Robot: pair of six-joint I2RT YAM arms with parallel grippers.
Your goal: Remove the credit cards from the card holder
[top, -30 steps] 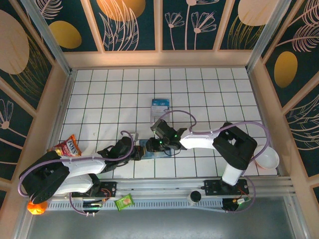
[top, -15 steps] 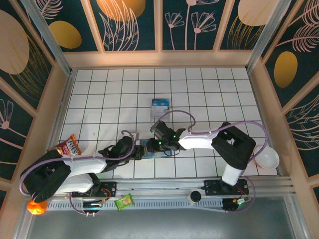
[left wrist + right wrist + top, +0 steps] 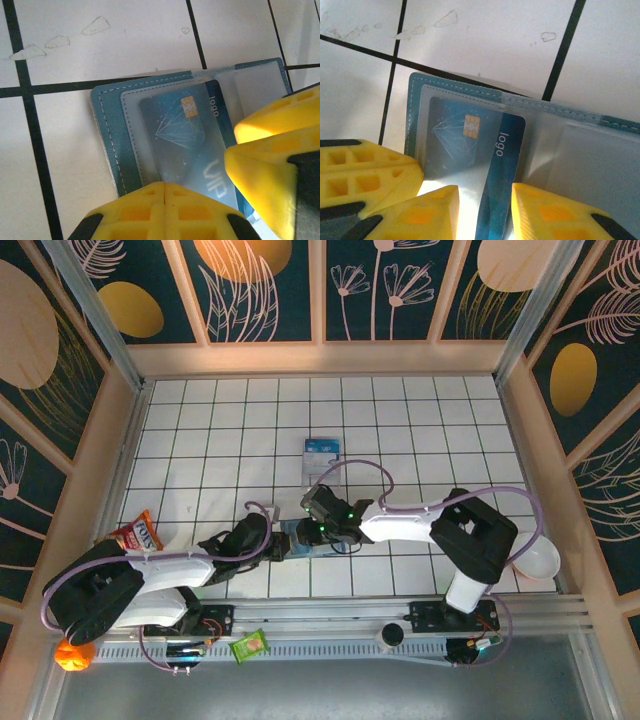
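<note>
Left fingers [image 3: 164, 200]: shut tight, tips together, no gap. They sit over the near edge of the card holder [image 3: 107, 150]; can't tell if they press on it or hang just above. The holder lies open and flat on the tabletop [image 3: 220, 440], close to the front edge, a bit left of centre, between the two sets of fingers. Right fingers [image 3: 312, 535]: part open with a clear gap. The tips are down at the near end of the card [image 3: 180, 135], and its dark "logo" stripe shows in the gap. Can't tell if they pinch it or only rest on it. The card is blue with a gold chip and "VIP" print. It sits skewed in one frosted pocket, its "logo" side out past the pocket edge toward the fold. Counts, near to far: 1 round orange object [image 3: 72, 656] by the left base, 1 green packet [image 3: 250, 645] on the front rail, 1 holder with 2 panels, 1 card seen, 1 snack bag [image 3: 137, 535] at the left edge, 1 white bowl [image 3: 537, 560] at the right edge, 1 clear case [image 3: 322, 450] with a blue-and-white insert well beyond the holder.
</note>
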